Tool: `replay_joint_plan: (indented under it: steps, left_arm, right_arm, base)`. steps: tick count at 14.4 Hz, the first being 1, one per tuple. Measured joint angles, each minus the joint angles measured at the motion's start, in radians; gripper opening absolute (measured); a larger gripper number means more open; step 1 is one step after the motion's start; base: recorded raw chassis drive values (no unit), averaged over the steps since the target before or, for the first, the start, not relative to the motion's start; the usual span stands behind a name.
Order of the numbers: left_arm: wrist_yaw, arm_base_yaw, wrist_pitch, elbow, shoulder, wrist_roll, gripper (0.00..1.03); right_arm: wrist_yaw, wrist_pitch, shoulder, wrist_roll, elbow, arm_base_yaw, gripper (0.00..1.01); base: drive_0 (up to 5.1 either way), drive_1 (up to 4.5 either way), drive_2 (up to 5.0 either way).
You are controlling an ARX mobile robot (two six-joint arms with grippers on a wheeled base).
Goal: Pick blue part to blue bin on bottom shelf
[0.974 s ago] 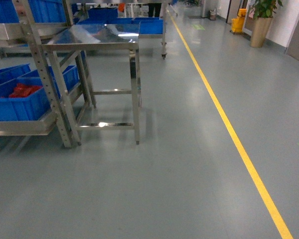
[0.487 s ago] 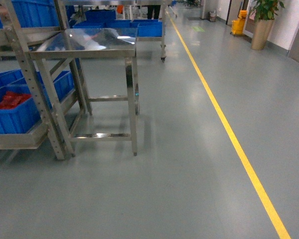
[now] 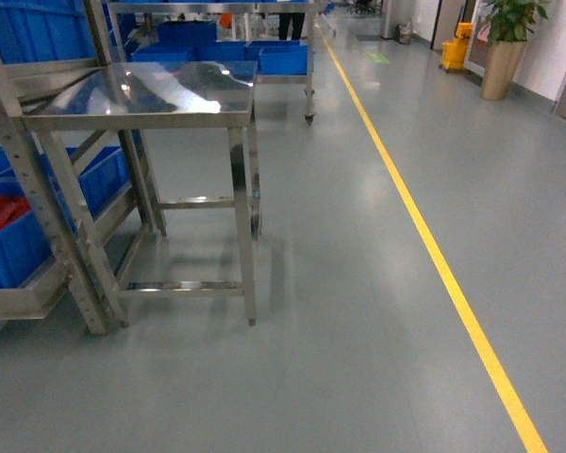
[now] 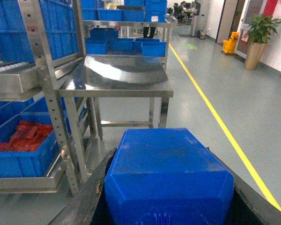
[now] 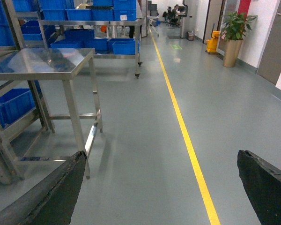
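My left gripper (image 4: 165, 171) is shut on the blue part (image 4: 168, 164), a big blue plastic block that fills the lower left wrist view between the two dark fingers (image 4: 91, 192). The bottom shelf (image 4: 23, 183) of the steel rack lies low on the left; on it stands a blue bin (image 4: 18, 161) holding red parts, with another blue bin (image 4: 37, 105) behind. The head view shows the shelf's front rail (image 3: 19, 302) and a blue bin (image 3: 9, 253) at its left edge, but neither gripper. My right gripper (image 5: 161, 180) is open over bare floor.
A stainless-steel table (image 3: 141, 94) stands right of the rack's perforated upright (image 3: 47, 198). A yellow floor line (image 3: 424, 236) runs down the aisle. Further racks with blue bins (image 3: 283, 57) stand behind. A potted plant (image 3: 505, 47) is at the far right.
In the head view the table and rack have grown nearer and slid left and down; less of the bottom shelf's bins now shows at the left edge.
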Motion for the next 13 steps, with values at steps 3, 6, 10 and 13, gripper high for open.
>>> replay_joint_plan:
  steps: [3,6,10,13]
  left_arm:
    - [0.000,0.000,-0.002,0.000,0.000,0.000,0.44]
    - [0.000,0.000,-0.002,0.000,0.001,0.000,0.44]
    - [0.000,0.002,0.001,0.000,0.002,0.000,0.44]
    - [0.000,0.002,0.001,0.000,0.001,0.000,0.44]
  right_arm:
    - [0.000,-0.001,0.000,0.000,0.000,0.000,0.98]
    - [0.000,-0.001,0.000,0.000,0.000,0.000,0.98]
    - [0.000,-0.001,0.000,0.000,0.000,0.000,0.98]
    - [0.000,0.004,0.000,0.000,0.000,0.000,0.98]
  base:
    - [0.1,4.22,-4.0]
    - [0.1,4.22,-4.0]
    - [0.1,4.22,-4.0]
    - [0.1,4.21,-4.0]
